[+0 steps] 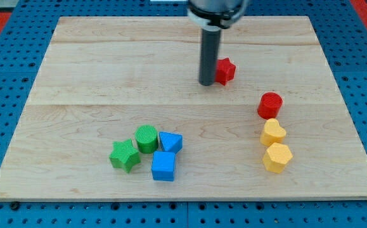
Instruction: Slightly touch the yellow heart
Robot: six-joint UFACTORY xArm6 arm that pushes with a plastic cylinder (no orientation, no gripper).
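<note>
Wooden desk (75,57) lying on a blue pegboard (6,76), seen from above and slightly from the near side. Dark rod dropping in from the far edge, my tip (207,83) planted on the desk just left of the red star-like block (225,70), touching it or all but touching; contact too close to call. No jaws on this tool, just a plain rod, so nothing to open or close and nothing gripped. Yellow heart (272,132) well to the right and nearer than my tip, clearly apart from it, sitting in a short column on the right side of the desk. Red cylinder (270,104) just beyond the heart on the far side, touching or nearly touching it. Yellow hexagonal block (277,157) just on the near side of the heart, pressed close against it. Separate cluster on the near left-centre of the desk: green star (125,156) at the left, green cylinder (146,138) just behind and to its right, blue block of unclear shape (170,142) beside the cylinder on the right, blue cube (163,166) nearest of the four, tucked under that blue block. All four packed closely together, well apart from the heart and from my tip.
</note>
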